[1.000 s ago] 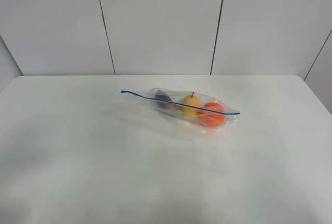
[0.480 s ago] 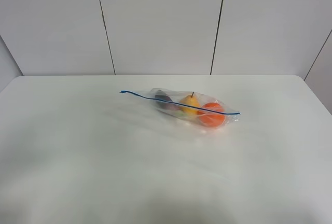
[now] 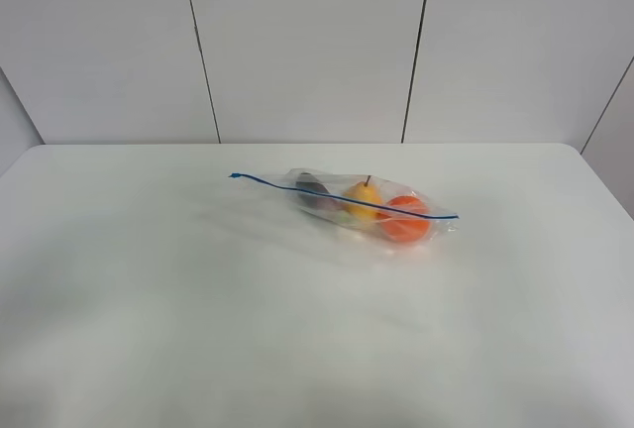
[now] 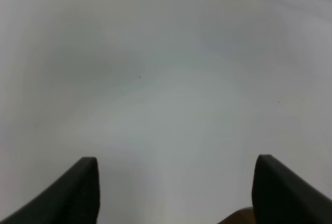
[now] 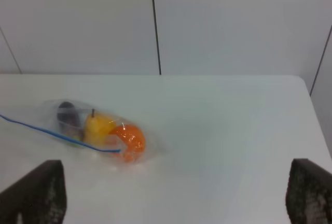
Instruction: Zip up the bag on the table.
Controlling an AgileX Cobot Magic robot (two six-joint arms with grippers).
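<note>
The clear plastic bag [image 3: 362, 210] lies near the middle of the white table [image 3: 149, 279], toward the back. Its blue zipper strip [image 3: 337, 195] runs from upper left to lower right. Through the plastic I see a purple eggplant [image 3: 315, 192], a yellow fruit [image 3: 363, 200] and an orange fruit [image 3: 406, 220]. Neither gripper shows in the exterior high view. The right wrist view has the bag [image 5: 98, 130] off beyond my right gripper [image 5: 174, 193], whose fingers stand wide apart with nothing between them. My left gripper [image 4: 176, 190] hangs open over bare table [image 4: 166, 79].
A white panelled wall [image 3: 307, 47] with dark seams stands behind the table's far edge. The table's rounded right corner [image 3: 580, 156] is at the back right.
</note>
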